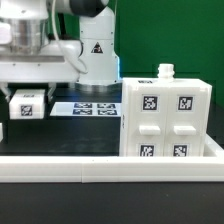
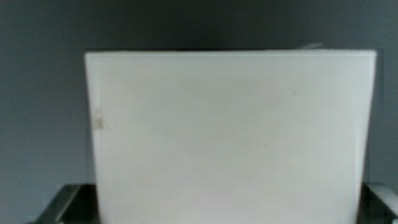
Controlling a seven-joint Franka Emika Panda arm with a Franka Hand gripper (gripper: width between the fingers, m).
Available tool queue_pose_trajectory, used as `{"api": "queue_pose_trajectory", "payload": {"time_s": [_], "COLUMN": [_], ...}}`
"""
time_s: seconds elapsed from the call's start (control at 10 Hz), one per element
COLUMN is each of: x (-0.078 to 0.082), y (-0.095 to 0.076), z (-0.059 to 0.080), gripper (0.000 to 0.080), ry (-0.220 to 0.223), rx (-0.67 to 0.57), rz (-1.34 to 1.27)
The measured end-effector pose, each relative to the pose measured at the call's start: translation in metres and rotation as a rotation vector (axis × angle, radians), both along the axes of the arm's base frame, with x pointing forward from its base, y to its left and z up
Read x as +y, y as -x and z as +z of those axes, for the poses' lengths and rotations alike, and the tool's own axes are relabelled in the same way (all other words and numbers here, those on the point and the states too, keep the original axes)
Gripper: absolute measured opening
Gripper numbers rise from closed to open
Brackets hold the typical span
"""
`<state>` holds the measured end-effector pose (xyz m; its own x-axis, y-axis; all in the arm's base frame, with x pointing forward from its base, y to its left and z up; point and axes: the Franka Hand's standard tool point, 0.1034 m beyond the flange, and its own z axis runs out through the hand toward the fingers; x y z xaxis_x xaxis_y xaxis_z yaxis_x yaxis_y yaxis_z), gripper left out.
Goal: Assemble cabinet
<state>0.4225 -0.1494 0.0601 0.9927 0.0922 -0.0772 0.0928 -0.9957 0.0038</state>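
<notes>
The cabinet (image 1: pixel 165 115), a large white box with square tags on its small front panels, stands upright at the exterior view's right, behind the front rail. My gripper (image 1: pixel 27 90) is far to its left. It is shut on a small white tagged block (image 1: pixel 27 104), held low over the dark table. In the wrist view this block (image 2: pixel 231 120) is a plain white face that fills the space between my two dark fingers (image 2: pixel 71 207). My gripper (image 2: pixel 222 212) closes on the block's sides.
The marker board (image 1: pixel 95 108) lies flat on the table between my gripper and the cabinet. A white rail (image 1: pixel 110 166) runs along the front. The arm's white base (image 1: pixel 95 50) stands behind the marker board.
</notes>
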Motion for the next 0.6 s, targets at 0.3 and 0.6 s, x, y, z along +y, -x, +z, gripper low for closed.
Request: {"api": "queue_pose_trajectory", "payload": {"time_s": [0.3,0.6], "x": [0.037,0.073], "y": [-0.02,-0.038], "z": [0.035,0.06], "gripper": [0.0563,0.0563], "ry": [-0.018,-0.031], "rx": [-0.027,-0.03], "rz": [-0.032,-0.07]}}
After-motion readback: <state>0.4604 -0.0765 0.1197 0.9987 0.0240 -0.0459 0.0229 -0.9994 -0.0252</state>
